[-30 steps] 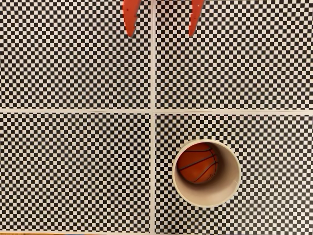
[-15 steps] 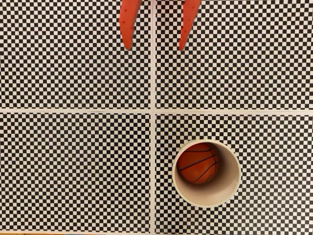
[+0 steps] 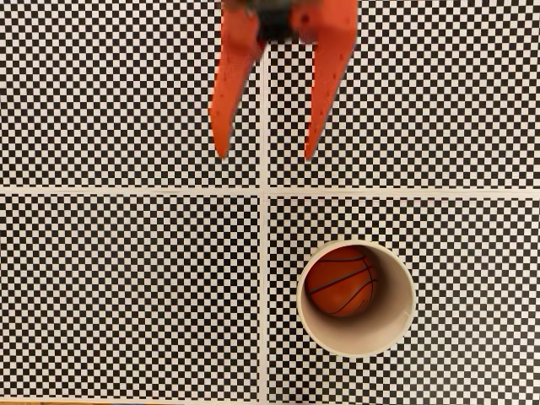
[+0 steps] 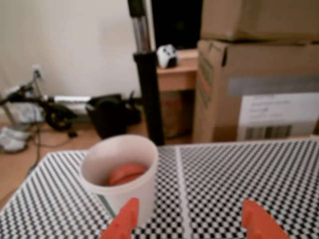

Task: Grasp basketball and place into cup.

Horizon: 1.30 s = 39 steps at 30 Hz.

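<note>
Fixed view, looking straight down on the checkered table (image 3: 126, 278). The gripper (image 3: 263, 155) enters from the top edge with its two orange fingers (image 3: 229, 84) spread wide and nothing between them. The basketball (image 3: 340, 280) lies inside the cup (image 3: 396, 325), resting against the upper-left part of the cup's inner wall; the cup stands upright in the lower-right quadrant of the table. Ball and cup lie well apart from the fingertips, below and to the right of them in this view. Wrist view: the cup (image 4: 122, 174) stands ahead and to the left of the open fingertips, the ball (image 4: 125, 174) visible as an orange patch within. Judged from this layout, the placement appears complete, and any coming move would be made with empty fingers.
</note>
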Tool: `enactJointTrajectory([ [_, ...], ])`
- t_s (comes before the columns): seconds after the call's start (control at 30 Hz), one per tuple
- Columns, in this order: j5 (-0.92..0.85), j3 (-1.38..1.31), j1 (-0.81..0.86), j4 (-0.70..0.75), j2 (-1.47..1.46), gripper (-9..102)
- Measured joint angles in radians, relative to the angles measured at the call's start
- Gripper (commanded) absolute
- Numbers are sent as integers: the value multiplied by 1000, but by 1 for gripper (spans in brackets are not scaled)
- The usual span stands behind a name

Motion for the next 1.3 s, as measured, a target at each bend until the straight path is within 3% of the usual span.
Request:
enactJointTrajectory([
  [0.3,-21,155,-3,-166,6,17],
  [0.4,-20,155,-28,-156,6,9],
  [0.53,-21,155,-17,-83,6,0],
  [0.8,-20,155,5,77,6,0],
  [1.3,-38,155,71,629,6,0],
])
